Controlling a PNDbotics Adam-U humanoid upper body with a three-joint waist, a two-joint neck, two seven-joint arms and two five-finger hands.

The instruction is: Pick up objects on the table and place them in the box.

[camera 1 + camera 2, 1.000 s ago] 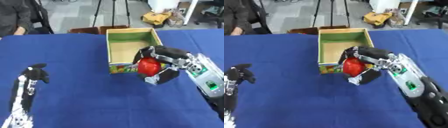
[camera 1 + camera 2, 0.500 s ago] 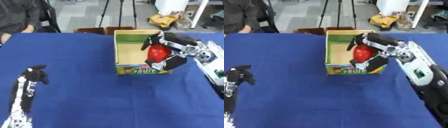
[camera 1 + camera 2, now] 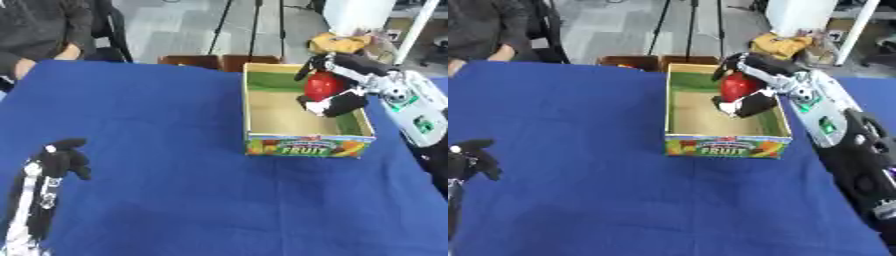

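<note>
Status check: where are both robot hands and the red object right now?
Right robot hand shut on red fruit, held above the fruit box interior. Left robot hand curled, idle at lower left. Nothing in the way over the box.

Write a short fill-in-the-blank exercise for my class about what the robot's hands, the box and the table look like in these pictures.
1. The right hand is curled round a round ____ object.
2. That hand is held over the open ____.
3. The word printed on the box front is ____.
4. The left hand rests on the ____ tablecloth.

Missing words: red; box; FRUIT; blue
</note>
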